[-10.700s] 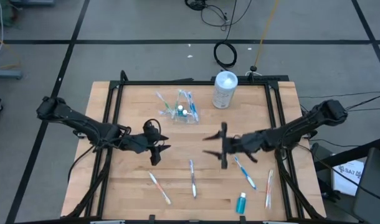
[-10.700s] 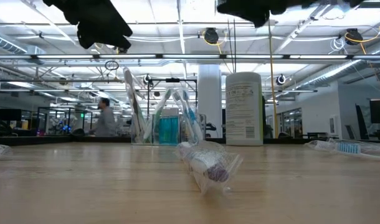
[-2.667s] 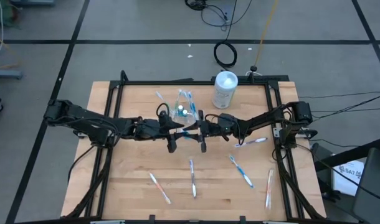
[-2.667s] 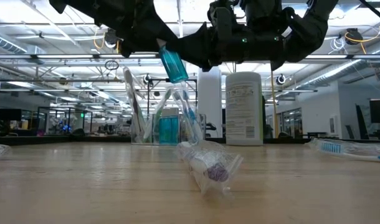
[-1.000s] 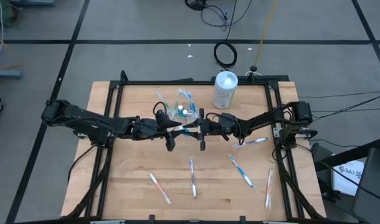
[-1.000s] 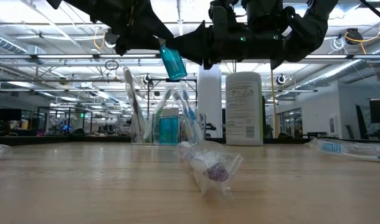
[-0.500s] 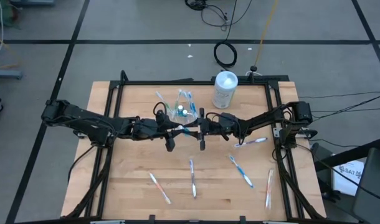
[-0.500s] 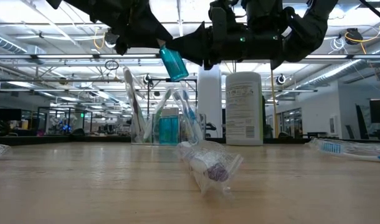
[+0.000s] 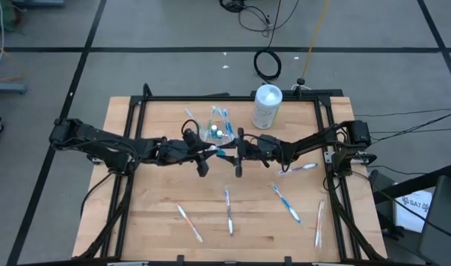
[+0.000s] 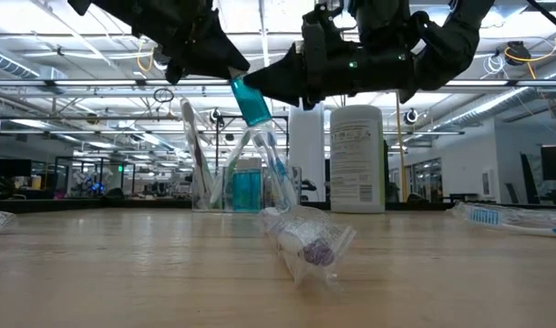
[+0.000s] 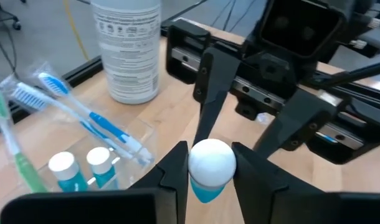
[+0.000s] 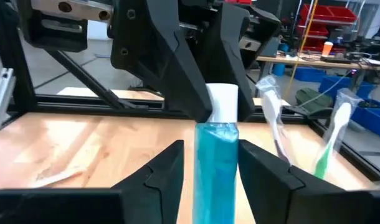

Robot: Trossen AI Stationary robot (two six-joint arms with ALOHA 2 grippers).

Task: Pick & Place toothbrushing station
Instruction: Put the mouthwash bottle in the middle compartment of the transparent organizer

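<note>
A small blue toothpaste tube (image 10: 252, 105) with a white cap hangs in the air at mid-table, just near of the clear tumbler (image 9: 216, 133). The tumbler stands on the table and holds toothbrushes and two more tubes (image 11: 78, 168). My left gripper (image 9: 209, 153) comes from the table's left and is shut on the tube's cap. My right gripper (image 9: 233, 154) comes from the right and is open. Its fingers (image 12: 171, 168) stand on either side of the tube's blue body (image 12: 216, 162). My left gripper pinches the tube's white cap (image 11: 210, 163) between its two fingertips, one on each side. The fingers come nearly level from the table's left, along the tube's length. The tube is lifted clear and tilted, cap end up toward my left gripper, blue body slanting down toward my right gripper.
A large white lidded container (image 9: 267, 106) stands at the far edge, right of the tumbler. Several loose toothbrushes lie on the near half (image 9: 228, 210), (image 9: 189, 223), (image 9: 287, 203), and toward the right (image 9: 298, 168), (image 9: 319, 224). One wrapped brush (image 10: 301, 241) lies close to the low camera.
Both grippers have moved a little toward the table's far edge, toward the tumbler, with the tube now between them. In the low view the tube now hangs tilted in the air; before, it lay on the table.
</note>
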